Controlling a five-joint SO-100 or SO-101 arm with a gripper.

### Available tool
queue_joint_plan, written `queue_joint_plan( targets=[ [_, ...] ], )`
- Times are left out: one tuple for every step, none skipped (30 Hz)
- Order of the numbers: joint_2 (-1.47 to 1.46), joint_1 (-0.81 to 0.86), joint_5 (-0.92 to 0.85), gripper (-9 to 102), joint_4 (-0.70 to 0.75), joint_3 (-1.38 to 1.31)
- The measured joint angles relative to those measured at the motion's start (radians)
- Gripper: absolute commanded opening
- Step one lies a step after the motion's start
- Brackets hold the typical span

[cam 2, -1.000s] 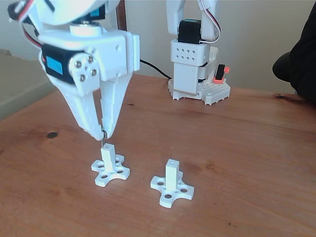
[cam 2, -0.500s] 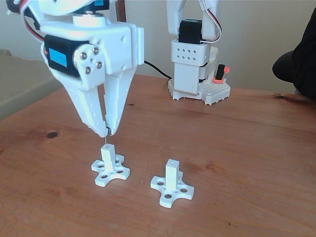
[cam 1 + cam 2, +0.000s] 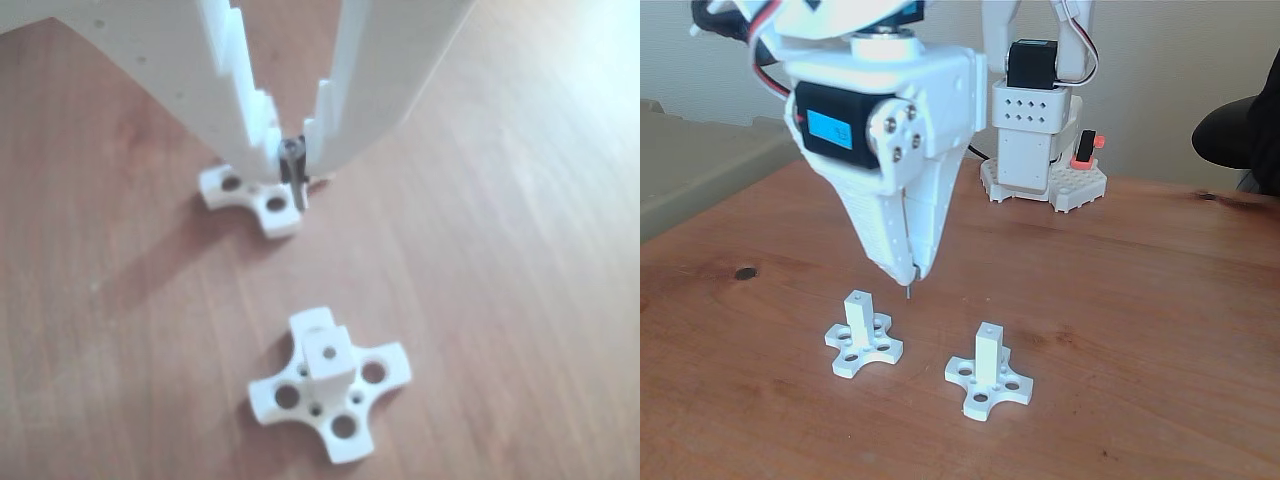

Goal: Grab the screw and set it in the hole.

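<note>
Gripper (image 3: 912, 272) clenched on the screw (image 3: 908, 290), which hangs tip-down from the fingertips, clear of the table (image 3: 1140, 300). In the fixed view it sits above and right of the left post (image 3: 859, 312), between the two posts, touching neither.

The other view shows the screw (image 3: 293, 172) pinched near its head, shank slightly tilted (blurred, hard to confirm).

Risks, judged:
- Thin shank in a light pinch could pivot or slip out if the tip catches the post's end face.
- The hole (image 3: 988, 327) on the right post (image 3: 987, 353) is tiny, so a small lateral offset would leave the tip on the face.
- Any tilt would jam entry.

Containers: none. Both bores appear empty.
</note>
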Motion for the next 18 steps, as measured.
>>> queue_joint_plan(
  targets=[
    [0.0,-0.011,0.005,-4,0.0,0.0],
    [0.0,-0.018,0.008,-4,0.0,0.0],
    [0.0,-0.026,0.011,-4,0.0,0.0],
    [0.0,-0.037,0.015,-4,0.0,0.0],
    [0.0,-0.046,0.02,-4,0.0,0.0],
    [0.0,-0.054,0.025,-4,0.0,0.0],
    [0.0,-0.06,0.028,-4,-0.002,0.0],
    [0.0,-0.066,0.031,-4,-0.002,0.0],
    [0.0,-0.071,0.034,-4,-0.002,0.0],
    [0.0,-0.077,0.037,-4,-0.002,0.0],
    [0.0,-0.084,0.04,-4,-0.002,0.0],
    [0.0,-0.091,0.043,-4,-0.002,0.0],
    [0.0,-0.097,0.043,-4,-0.002,0.0],
    [0.0,-0.103,0.046,-4,-0.003,0.0],
    [0.0,-0.104,0.048,-4,-0.008,0.0],
    [0.0,-0.109,0.051,-4,-0.015,0.0],
    [0.0,-0.112,0.051,-4,-0.02,0.0],
    [0.0,-0.117,0.051,-4,-0.025,0.0]
  ],
)
